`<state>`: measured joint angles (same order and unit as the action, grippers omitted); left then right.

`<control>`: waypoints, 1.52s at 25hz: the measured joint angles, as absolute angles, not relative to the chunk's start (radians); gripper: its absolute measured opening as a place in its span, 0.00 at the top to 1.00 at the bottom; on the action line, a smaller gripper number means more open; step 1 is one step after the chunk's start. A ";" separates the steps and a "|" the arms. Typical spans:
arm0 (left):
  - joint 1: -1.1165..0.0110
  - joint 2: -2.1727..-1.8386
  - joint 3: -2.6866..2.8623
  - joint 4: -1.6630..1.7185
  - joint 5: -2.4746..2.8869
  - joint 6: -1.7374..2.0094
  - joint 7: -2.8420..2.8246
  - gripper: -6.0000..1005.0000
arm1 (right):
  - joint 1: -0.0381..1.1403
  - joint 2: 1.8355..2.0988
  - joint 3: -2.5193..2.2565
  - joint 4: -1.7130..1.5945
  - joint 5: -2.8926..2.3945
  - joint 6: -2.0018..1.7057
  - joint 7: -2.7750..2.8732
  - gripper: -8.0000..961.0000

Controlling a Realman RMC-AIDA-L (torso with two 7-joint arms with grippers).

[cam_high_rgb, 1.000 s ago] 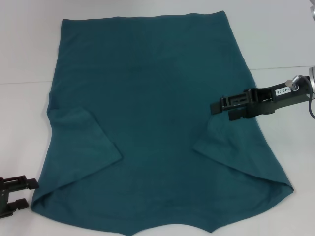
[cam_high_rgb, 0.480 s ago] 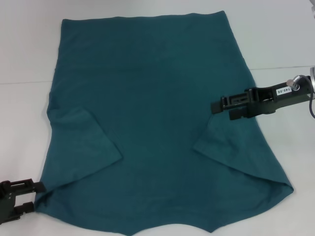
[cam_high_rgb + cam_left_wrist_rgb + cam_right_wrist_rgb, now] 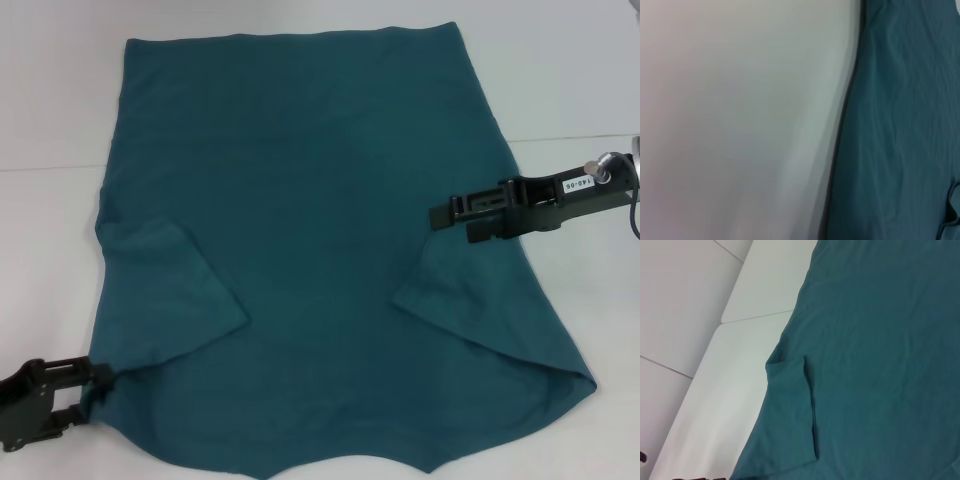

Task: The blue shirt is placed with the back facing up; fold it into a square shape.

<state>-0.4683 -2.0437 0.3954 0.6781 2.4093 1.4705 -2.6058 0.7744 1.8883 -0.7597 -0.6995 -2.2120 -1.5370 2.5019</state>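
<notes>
The blue shirt lies flat on the white table, plain side up, hem at the far edge, both sleeves folded in over the body; it fills most of the head view.

L gripper sits low at the near-left corner of the shirt, arm reaching in from the bottom-left, fingertips touching the cloth edge by the folded left sleeve. Jaws look slightly apart w/ cloth bunched at the tips, but a firm clamp can't be told. R gripper hangs over the shirt's right side just above the right sleeve, arm horizontal from the right; its jaws are open.

L wrist view shows only the shirt edge against bare table, no fingers. R wrist view shows the far left sleeve fold and table seams.

Open table on the left, right and beyond the hem.
</notes>
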 joint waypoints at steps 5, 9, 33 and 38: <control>-0.485 -2.040 0.396 0.671 2.409 1.463 -2.606 0.34 | 0.772 1.888 -0.758 -0.699 -2.212 -1.537 2.500 0.05; -0.497 -2.040 0.397 0.668 2.409 1.462 -2.607 0.34 | 0.772 1.888 -0.752 -0.699 -2.212 -1.537 2.498 0.05; -0.499 -2.039 0.394 0.672 2.400 1.474 -2.599 0.94 | 0.770 1.887 -0.752 -0.699 -2.212 -1.537 2.497 0.05; -0.502 -2.038 0.392 0.670 2.363 1.502 -2.556 0.98 | 0.770 1.887 -0.752 -0.699 -2.212 -1.537 2.497 0.05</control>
<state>-0.5023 -2.0377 0.3924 0.6696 2.3635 1.5022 -2.5559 0.7696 1.8865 -0.7516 -0.6995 -2.2120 -1.5368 2.4972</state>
